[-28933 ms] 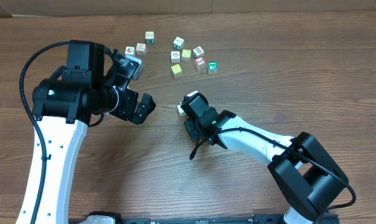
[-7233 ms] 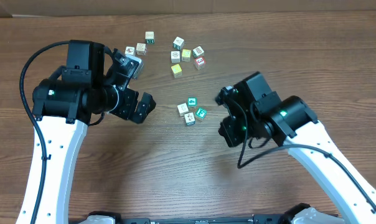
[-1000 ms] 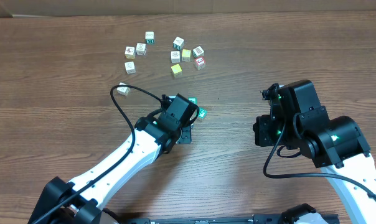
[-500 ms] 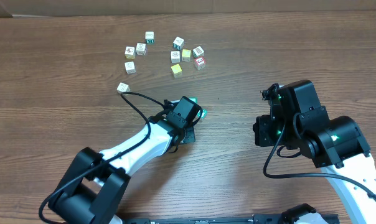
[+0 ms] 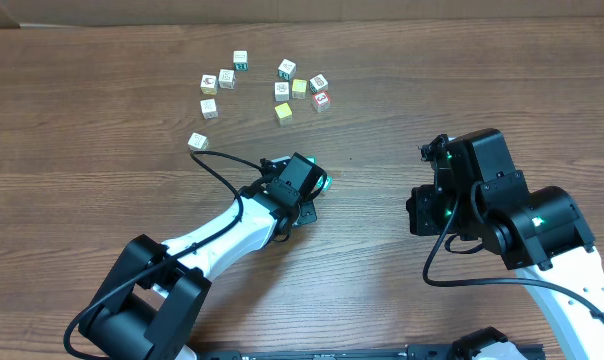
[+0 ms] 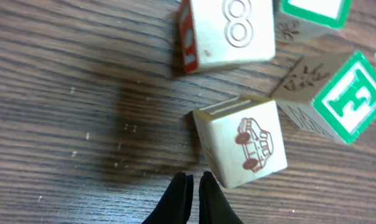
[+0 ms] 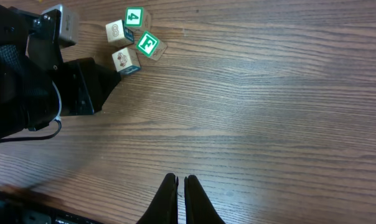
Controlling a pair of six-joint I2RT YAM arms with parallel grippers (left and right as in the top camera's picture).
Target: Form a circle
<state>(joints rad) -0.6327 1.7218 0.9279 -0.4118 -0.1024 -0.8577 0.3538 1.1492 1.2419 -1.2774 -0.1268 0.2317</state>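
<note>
Your left gripper (image 6: 192, 177) is pinched shut, its two fingers pressed together with nothing between them. Your right gripper (image 7: 180, 180) is shut and empty too.

The circle (image 5: 323, 182) sits near the middle of the overhead picture. The left arm covers most of it, so only a bit of teal peeks out on the right. The right wrist view shows it better, up in the upper left. There you can see a green "4" cube (image 7: 134, 17), a whitish "8" cube (image 7: 116, 31), a green letter cube (image 7: 149, 45) and a whitish car cube (image 7: 126, 60).

In the left wrist view the car cube (image 6: 244, 143) is the one that matters. It lies just above the fingertips and a little to the right, very close to them. It sits tilted. Its upper right corner looks like it touches the green letter cube (image 6: 337, 96). A small strip of table shows between it and the "8" cube (image 6: 228, 31) above it. I think the ring is almost done and only needs tidying.

The left arm is the near one. The right arm hangs well apart, at the right side of the overhead picture.

There is bare table to the left of the ring and below it. The loose cubes (image 5: 284, 112) are well apart, near the top of the overhead picture. Go softly, because a hard push could knock the ring open.
</note>
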